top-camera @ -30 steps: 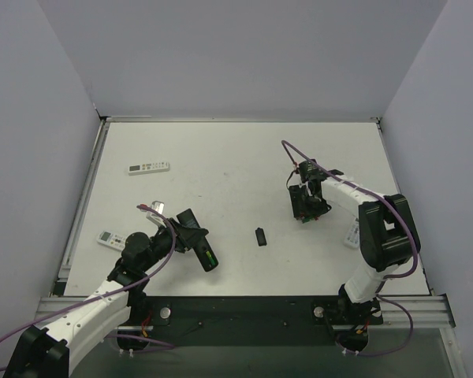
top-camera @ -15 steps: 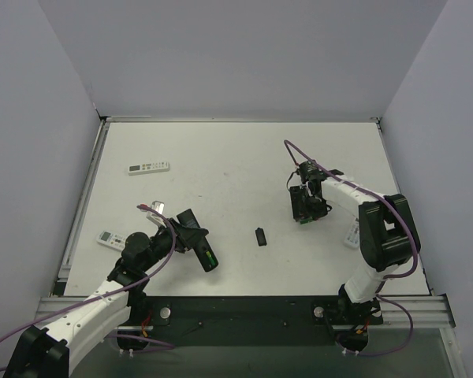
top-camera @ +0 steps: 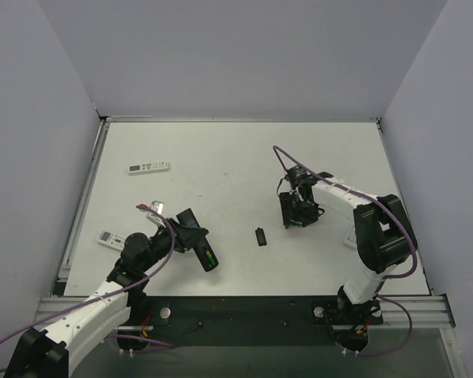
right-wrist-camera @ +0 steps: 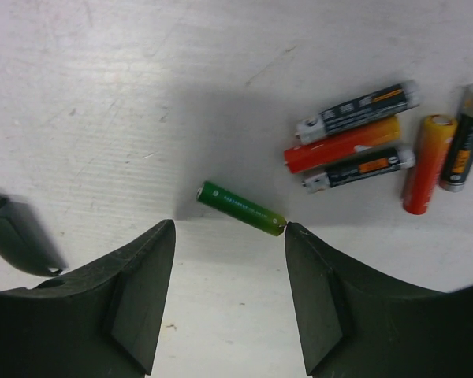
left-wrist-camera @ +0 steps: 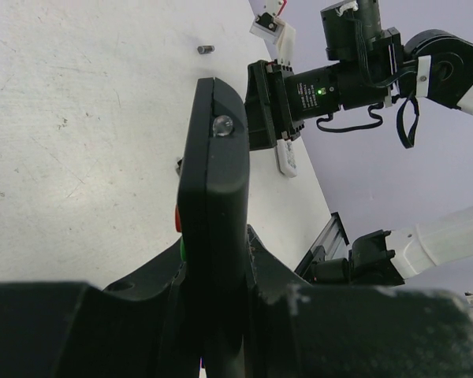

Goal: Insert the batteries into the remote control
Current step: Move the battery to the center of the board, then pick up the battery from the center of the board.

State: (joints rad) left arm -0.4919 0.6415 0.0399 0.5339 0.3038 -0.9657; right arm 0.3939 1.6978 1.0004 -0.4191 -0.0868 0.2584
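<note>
My left gripper (left-wrist-camera: 213,315) clamps the black remote control (left-wrist-camera: 217,181). Over a green battery (right-wrist-camera: 241,209) my right gripper (right-wrist-camera: 229,230) hangs unclenched, five more batteries (right-wrist-camera: 343,146) loose beside that battery. None seated yet, I judge.

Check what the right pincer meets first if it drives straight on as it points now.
Most likely the small green cylindrical battery, lying across the gap just ahead of the open right pincer, with the white table directly under it. Depth is unclear from the wrist view.
</note>
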